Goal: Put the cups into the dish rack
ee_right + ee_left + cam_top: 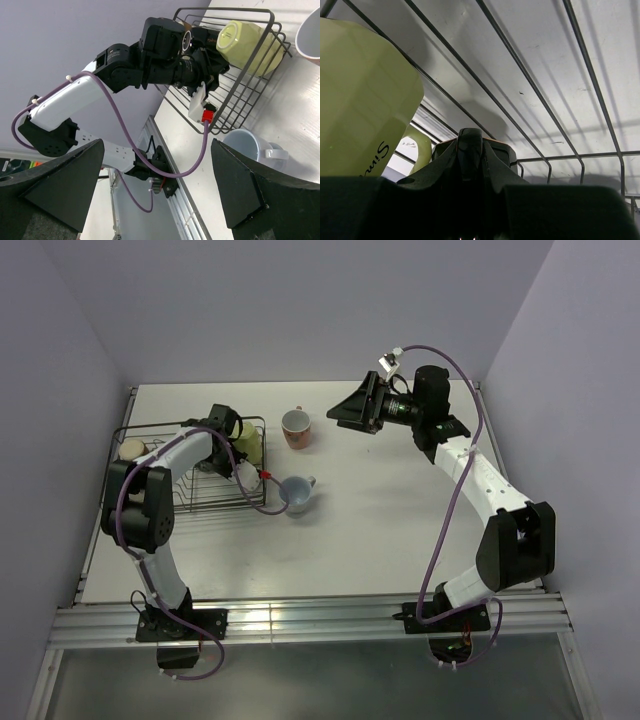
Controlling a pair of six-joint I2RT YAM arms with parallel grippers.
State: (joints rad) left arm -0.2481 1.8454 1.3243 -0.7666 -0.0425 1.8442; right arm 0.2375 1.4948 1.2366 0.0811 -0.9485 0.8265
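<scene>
Finding pale yellow mug (245, 42) lying tilted inside dish rack (215, 490), left gripper (470, 150) alongside, jaws nearly closed, seemingly on something thin. Advising lifting straight out, snagging neither rack nor mug. Noting right gripper (352, 412) gaping wide, holding nothing.

Top camera looks down from behind; both wrist cameras share the dish rack (205, 490), left's pressed close.
</scene>
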